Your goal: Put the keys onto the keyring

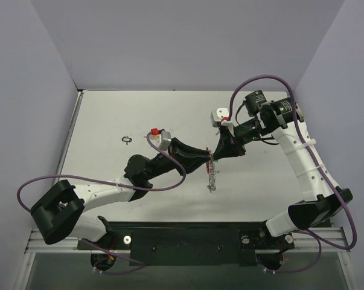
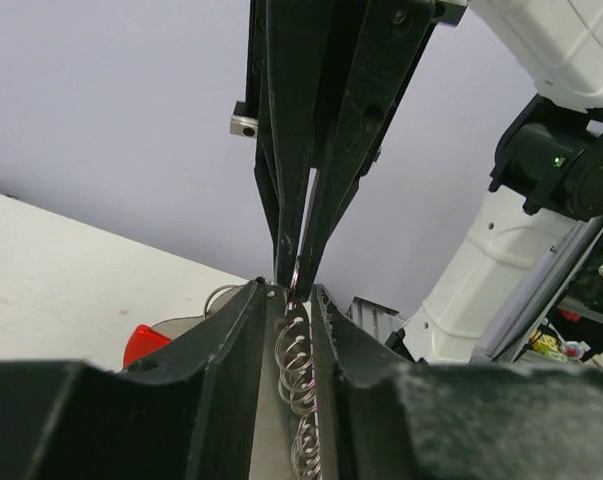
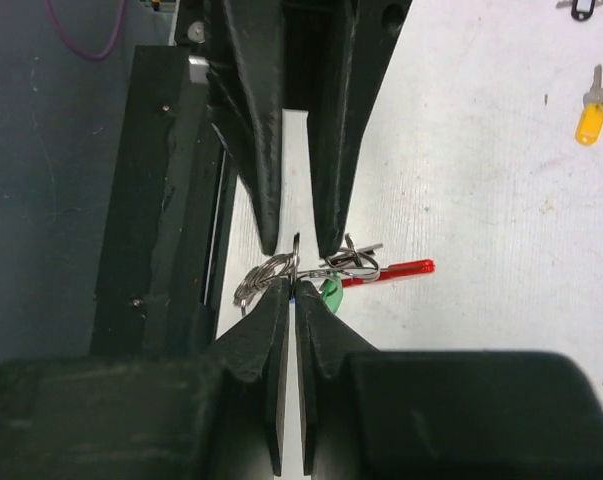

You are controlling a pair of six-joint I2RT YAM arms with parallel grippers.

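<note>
Mid-counter, our left gripper [image 2: 288, 292] is opening at the keyring's coil, and the right gripper [image 3: 294, 288] is pinched shut on one thin loop of it. We reckon that loop should be pried gently, without twisting the coil. The yellow key [image 3: 589, 122] lies loose, well apart. The counter [image 1: 109, 121] offers free room toward its far edge.

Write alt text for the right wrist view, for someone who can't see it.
The right gripper, from below, and the left gripper, from above, meet tip to tip on the silver keyring, beside a green key. A yellow key lies apart on the table.
</note>
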